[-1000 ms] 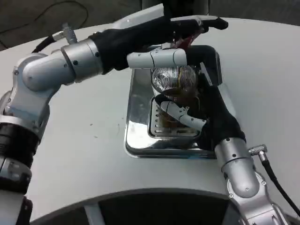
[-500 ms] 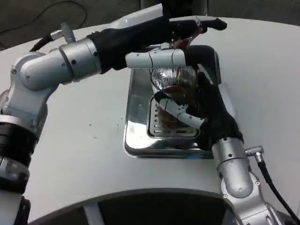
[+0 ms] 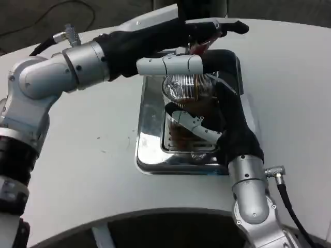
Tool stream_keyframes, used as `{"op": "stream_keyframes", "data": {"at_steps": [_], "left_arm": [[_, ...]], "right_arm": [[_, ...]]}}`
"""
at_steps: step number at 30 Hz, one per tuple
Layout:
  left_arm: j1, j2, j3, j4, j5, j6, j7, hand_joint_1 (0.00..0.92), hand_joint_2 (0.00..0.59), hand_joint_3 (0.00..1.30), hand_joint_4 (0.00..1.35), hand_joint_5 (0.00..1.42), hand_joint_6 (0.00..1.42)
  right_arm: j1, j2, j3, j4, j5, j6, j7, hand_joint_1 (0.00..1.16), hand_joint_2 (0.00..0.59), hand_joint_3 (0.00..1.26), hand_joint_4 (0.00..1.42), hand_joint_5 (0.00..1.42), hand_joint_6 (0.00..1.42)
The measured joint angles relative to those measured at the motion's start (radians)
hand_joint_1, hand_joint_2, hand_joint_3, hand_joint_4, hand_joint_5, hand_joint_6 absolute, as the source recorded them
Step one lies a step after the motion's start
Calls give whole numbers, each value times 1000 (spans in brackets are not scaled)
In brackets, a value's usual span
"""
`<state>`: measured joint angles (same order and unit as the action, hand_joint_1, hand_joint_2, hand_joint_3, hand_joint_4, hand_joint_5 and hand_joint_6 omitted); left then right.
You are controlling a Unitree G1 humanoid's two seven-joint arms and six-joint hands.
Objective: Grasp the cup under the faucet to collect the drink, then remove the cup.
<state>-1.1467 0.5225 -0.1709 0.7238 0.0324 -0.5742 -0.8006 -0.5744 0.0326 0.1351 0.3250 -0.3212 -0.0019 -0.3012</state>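
A clear ribbed cup (image 3: 187, 90) holding brown drink stands on the grille of the silver drip tray (image 3: 151, 150), under the faucet. My right hand (image 3: 207, 124) wraps around the cup from the right and front, fingers curled on its lower wall. My left hand (image 3: 178, 49) reaches across above the cup and presses on the red faucet lever (image 3: 202, 44), a white finger lying just over the cup's rim. The faucet spout is hidden behind the left hand.
The dark dispenser body (image 3: 201, 8) rises at the back of the tray. The white table (image 3: 88, 155) spreads bare to the left and right. A black cable (image 3: 300, 222) hangs from my right forearm.
The whole picture has shifted slightly, so the camera moved. The cup looks fuller with brown drink. My left hand stays in place, and my right hand is closing around the cup.
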Motion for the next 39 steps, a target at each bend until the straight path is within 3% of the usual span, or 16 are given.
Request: {"op": "stream_keyframes", "data": {"at_steps": [18,39], "left_arm": [[76,7,51,-98,-33,10,16,0,105,137,70,137,126],[141,-19,198,-221,-153,-25,68,0,100,168,168,259,228]], "right_arm": [[65,36,16,-63,-67,-16,-119,774,256,483,601,685,574],[73,43,23,-92,-86,-40,-170,797,250,526,645,756,657]]}}
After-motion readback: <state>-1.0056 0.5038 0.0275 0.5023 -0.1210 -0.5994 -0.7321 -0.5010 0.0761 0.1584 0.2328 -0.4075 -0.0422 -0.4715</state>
